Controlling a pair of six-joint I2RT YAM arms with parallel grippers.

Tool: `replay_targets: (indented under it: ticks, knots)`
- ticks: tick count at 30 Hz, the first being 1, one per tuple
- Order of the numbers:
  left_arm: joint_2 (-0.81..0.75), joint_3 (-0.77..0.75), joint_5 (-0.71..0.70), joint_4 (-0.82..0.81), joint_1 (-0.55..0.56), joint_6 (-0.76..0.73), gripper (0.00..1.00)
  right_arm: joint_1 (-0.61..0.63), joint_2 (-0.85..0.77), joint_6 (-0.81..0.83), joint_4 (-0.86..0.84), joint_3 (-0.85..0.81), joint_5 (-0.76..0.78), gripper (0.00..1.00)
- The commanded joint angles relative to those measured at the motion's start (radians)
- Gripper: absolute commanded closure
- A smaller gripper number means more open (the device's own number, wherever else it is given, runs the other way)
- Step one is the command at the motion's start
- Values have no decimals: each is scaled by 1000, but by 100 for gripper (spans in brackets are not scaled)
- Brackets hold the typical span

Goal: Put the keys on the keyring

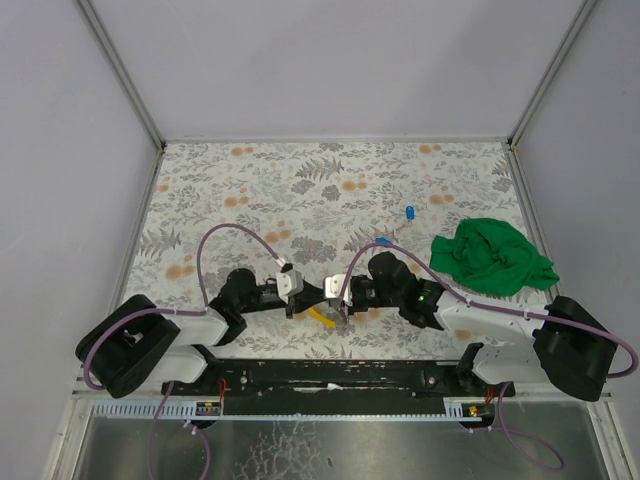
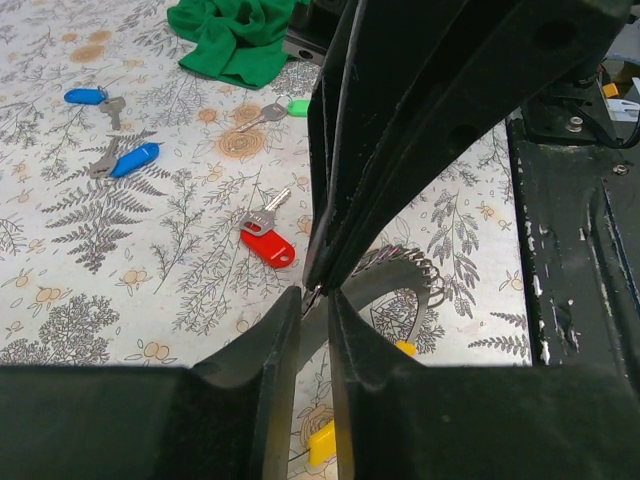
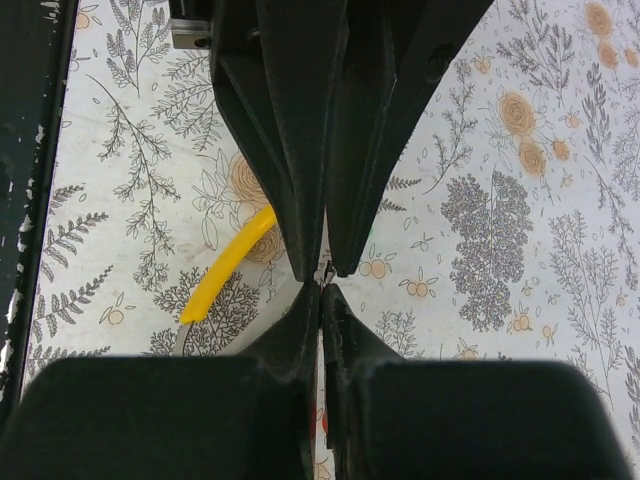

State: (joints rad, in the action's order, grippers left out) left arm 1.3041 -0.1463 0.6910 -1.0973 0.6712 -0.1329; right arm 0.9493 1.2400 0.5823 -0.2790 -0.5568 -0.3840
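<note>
- Nearest the lens in the left wrist view, the left gripper is seen at the lower edge. Its jaws are almost together with a narrow slit between them, and whether anything is clamped there cannot be told.
- At the bottom centre of the right wrist view, the right gripper is shown with its jaws pressed together. A small metallic glint is seen at the tips, but what it belongs to cannot be made out.
- At the lower centre of the top view, both grippers are seen tip to tip, their meeting point largely masked by the arms.
- The keyring is found right of centre in the left wrist view, just beside the fingertips. Only an arc of its silvery coil is exposed.
- A curved yellow tube is glimpsed through the slit and to the right of the fingers and is partly covered.
- On the floral table, a red-tagged key is seen left of centre and two blue-tagged keys at upper left.
- A green-tagged key lies near the green cloth, which is cropped by the upper edge.
</note>
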Motion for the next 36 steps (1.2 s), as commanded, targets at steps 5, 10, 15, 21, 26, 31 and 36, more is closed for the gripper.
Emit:
replay_targets:
  ticks: [5,10,15,21,26,31,36]
  knots:
    - [-8,-53,-69,95,26,-68,91,-5,-49,-17,-85,1,-34,100]
    - [-14,-54,-86,111,30,-71,91,-5,-60,-15,-80,4,-30,100]
    - [-13,-62,-87,135,37,-82,90,-6,-65,-16,-80,5,-36,100]
    - [-11,-76,-112,171,49,-95,100,-7,-69,-19,-86,7,-32,100]
    - [-21,-73,-156,177,53,-90,100,-6,-83,-29,-95,23,-29,98]
    - [-26,-71,-168,179,56,-91,100,-7,-108,-46,-79,41,-25,81]
    - [-30,-70,-164,182,60,-98,100,-7,-169,-57,-19,58,40,67]
